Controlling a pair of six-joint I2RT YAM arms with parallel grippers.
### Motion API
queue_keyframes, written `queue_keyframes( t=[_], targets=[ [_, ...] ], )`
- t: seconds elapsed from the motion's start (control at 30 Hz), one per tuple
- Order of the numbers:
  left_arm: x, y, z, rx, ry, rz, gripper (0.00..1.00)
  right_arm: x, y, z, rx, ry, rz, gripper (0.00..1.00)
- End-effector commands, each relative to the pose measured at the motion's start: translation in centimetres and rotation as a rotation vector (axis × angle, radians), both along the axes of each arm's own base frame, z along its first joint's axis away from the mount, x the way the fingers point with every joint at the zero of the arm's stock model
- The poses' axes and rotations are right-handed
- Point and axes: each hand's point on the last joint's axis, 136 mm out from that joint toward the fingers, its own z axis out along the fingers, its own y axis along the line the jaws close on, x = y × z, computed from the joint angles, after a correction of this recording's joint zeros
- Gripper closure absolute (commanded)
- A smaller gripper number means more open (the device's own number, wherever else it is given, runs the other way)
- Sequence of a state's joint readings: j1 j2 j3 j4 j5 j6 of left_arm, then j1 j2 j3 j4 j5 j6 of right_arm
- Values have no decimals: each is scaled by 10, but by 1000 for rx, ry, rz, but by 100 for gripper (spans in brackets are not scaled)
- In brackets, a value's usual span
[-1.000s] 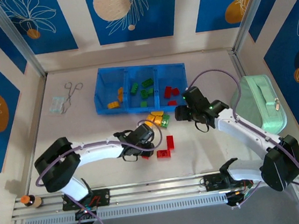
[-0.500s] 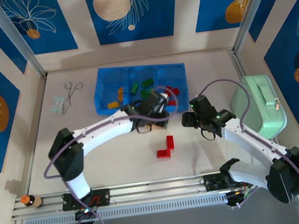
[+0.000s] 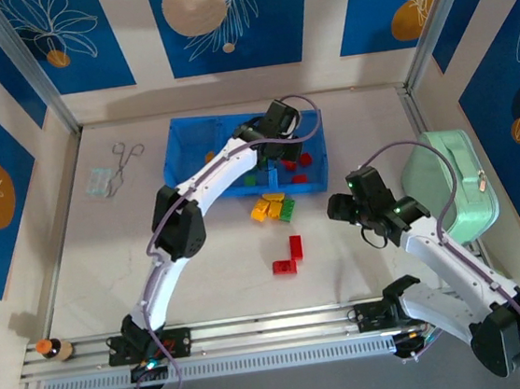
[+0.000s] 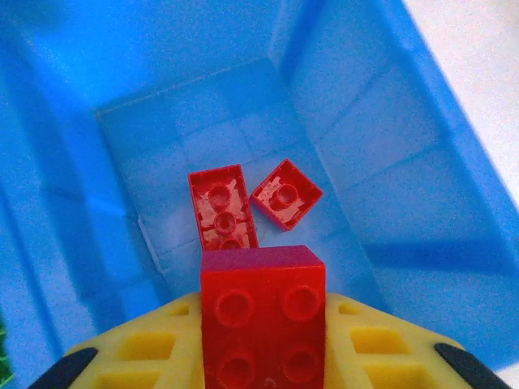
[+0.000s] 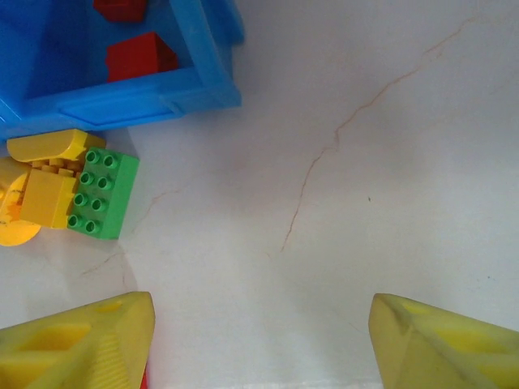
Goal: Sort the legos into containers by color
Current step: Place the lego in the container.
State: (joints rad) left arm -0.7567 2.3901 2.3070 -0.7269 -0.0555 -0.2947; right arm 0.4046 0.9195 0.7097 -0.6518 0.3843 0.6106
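Note:
My left gripper (image 3: 284, 140) hangs over the right compartment of the blue tray (image 3: 178, 133), shut on a red brick (image 4: 262, 312) between its yellow fingers (image 4: 138, 352). Below it, three red legos (image 4: 223, 207) lie on that compartment's floor. The middle compartment holds green legos (image 3: 251, 153) and the left one yellow-orange legos (image 3: 199, 173). On the table in front of the tray sits a cluster of yellow bricks (image 5: 45, 174) and a green brick (image 5: 101, 194). Two red bricks (image 3: 290, 252) lie nearer. My right gripper (image 5: 259, 340) stands open over bare table, to the right of the cluster.
A mint-green zippered case (image 3: 451, 177) stands at the right edge. Metal forceps (image 3: 124, 158) and a small clear packet (image 3: 99, 182) lie left of the tray. A small bottle (image 3: 47, 348) sits at the front left rail.
My left arm has swung from the near table up over the tray's right compartment, carrying the red brick. My right gripper has drawn back a little to the right, still open.

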Motion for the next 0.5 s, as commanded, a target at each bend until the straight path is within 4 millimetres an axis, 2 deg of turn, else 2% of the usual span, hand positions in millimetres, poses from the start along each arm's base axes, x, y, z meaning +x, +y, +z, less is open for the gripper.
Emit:
queue_keyframes(
  t=[0.0,0.1,0.13,0.3,0.47],
  targets=[
    [5,3,19,-8,-22,-26,57,-8,1,1,14,16,24,29],
    [9,2,34,-19,-59,-44,25,-7,4,3,30,15,32,29],
    [8,3,40,-21,-64,-50,20,-7,5,4,38,14,36,29],
    [-10,11,77,-9,-113,-64,17,-5,13,6,63,13,57,29],
    [-53,12,101,-37,-156,-133,17,-6,12,5,56,15,54,29]
  ],
)
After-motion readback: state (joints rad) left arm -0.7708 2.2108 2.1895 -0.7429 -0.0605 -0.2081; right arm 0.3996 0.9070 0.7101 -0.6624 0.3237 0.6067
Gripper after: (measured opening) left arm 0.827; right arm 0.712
